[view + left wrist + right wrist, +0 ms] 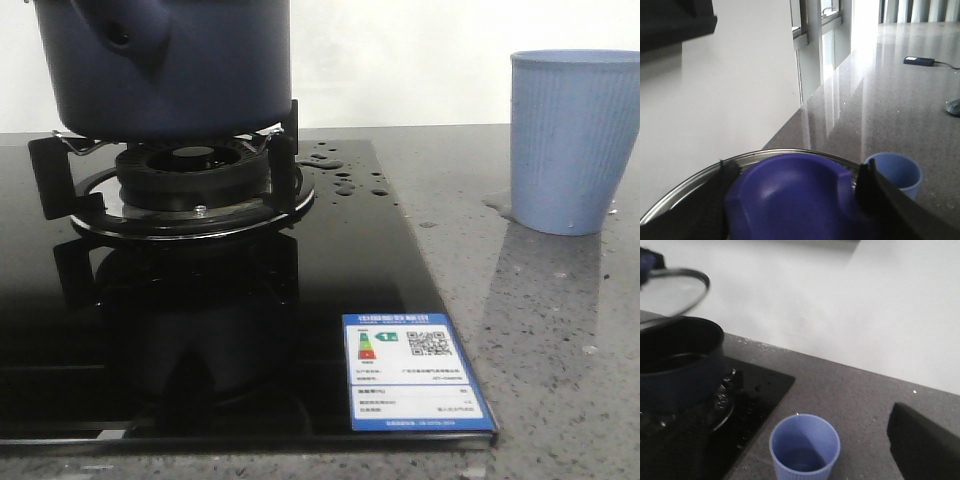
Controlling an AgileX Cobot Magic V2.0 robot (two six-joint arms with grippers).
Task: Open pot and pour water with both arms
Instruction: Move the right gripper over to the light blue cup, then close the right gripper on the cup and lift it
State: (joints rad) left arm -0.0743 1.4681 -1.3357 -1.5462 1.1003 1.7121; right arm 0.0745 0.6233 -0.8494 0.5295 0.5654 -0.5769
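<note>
The dark navy pot (160, 60) stands on the gas burner (190, 170); its top is cut off in the front view. In the right wrist view the pot (680, 375) is open, and a glass lid (675, 290) hangs tilted above it. My left gripper (794, 167) is shut on the lid's blue knob (790, 200), one finger on each side, with the lid's metal rim (790, 151) beyond. Of my right gripper only one black finger (922, 450) shows, far to the side above the counter, holding nothing. Water drops (345, 180) lie on the cooktop.
A pale blue ribbed cup (575, 140) stands on the grey counter right of the black glass cooktop (250, 330), with a small puddle (498, 205) at its base. The cup (805, 445) sits below my right wrist. A white wall runs behind.
</note>
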